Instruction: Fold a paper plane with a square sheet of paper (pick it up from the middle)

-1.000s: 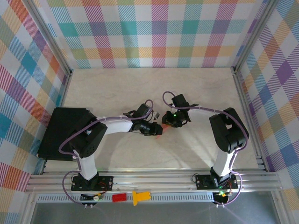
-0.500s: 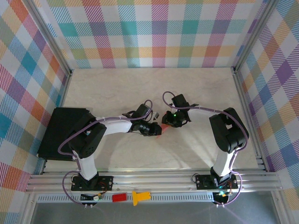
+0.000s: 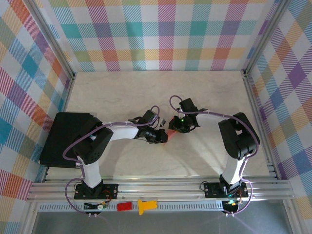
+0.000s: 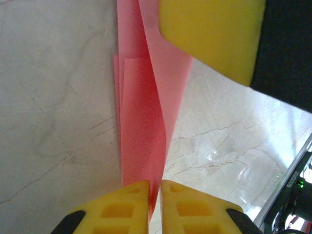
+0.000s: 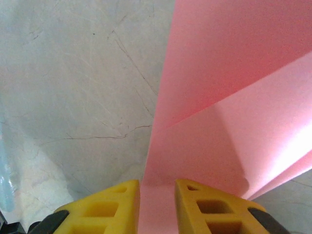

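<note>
Mid-fold at the middle of the table (image 3: 209,97), the crease not yet set.
The left gripper (image 4: 155,187) pinches one tip of the paper plane (image 4: 141,112). The right gripper (image 5: 157,187) is part open over the other end, also at the table's middle. The next move probably calls for pressing the crease flat, gently.

The light is bright and even from above, with only soft shadows on the table (image 3: 204,156), white glare on it in the left wrist view, blurred near fingers (image 4: 117,212) and washed-out paper (image 5: 287,161).
</note>
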